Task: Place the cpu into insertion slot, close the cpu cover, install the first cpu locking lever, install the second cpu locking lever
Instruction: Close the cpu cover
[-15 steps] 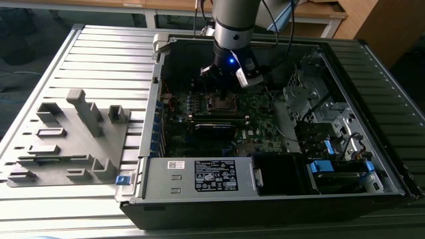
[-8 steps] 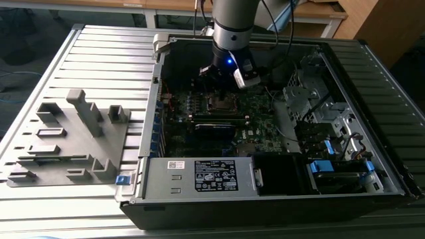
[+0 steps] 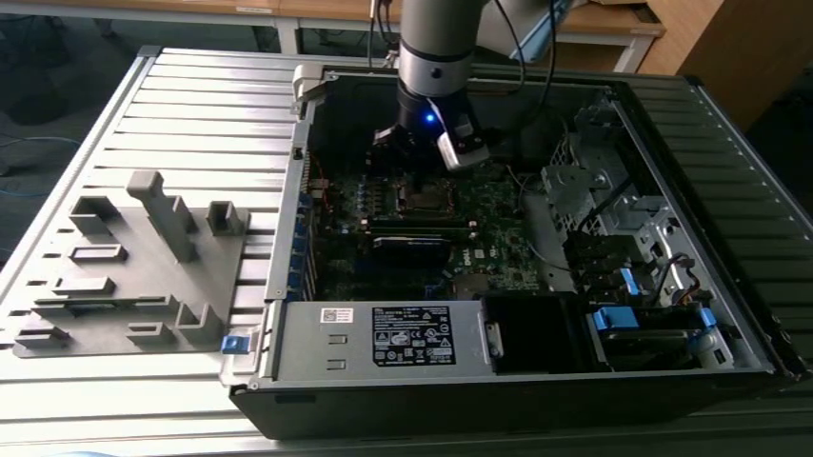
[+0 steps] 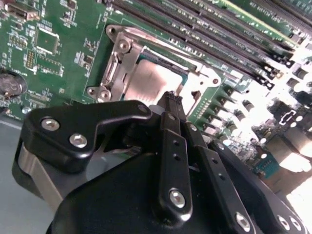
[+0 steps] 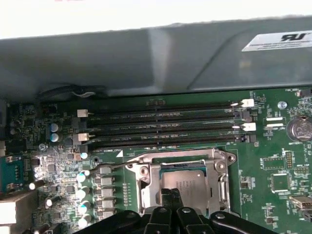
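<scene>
Grey slatted tabletop [image 3: 190, 105], open PC case [image 3: 711, 124] on it. cpu [image 5: 187, 183] seated mid-motherboard [image 5: 263, 161], cpu cover [image 5: 152, 187] down around it. My tool [image 4: 171, 98] pinched narrow, tips at cover edge. Guess: lever step. I'd press slow, stay off chip.

Finds the cpu [image 4: 148, 80] seated in its socket on the green motherboard [image 4: 63, 24], with the cpu cover [image 4: 118, 68] lying down as a frame around it. Places the black gripper [image 4: 171, 100] at five o'clock of the cpu, fingertips pressed together right at the cover's edge. Puts long memory slots [image 4: 204, 34] at one o'clock of the cpu and a round coin battery [image 4: 7, 85] off at nine o'clock, well apart.
</scene>
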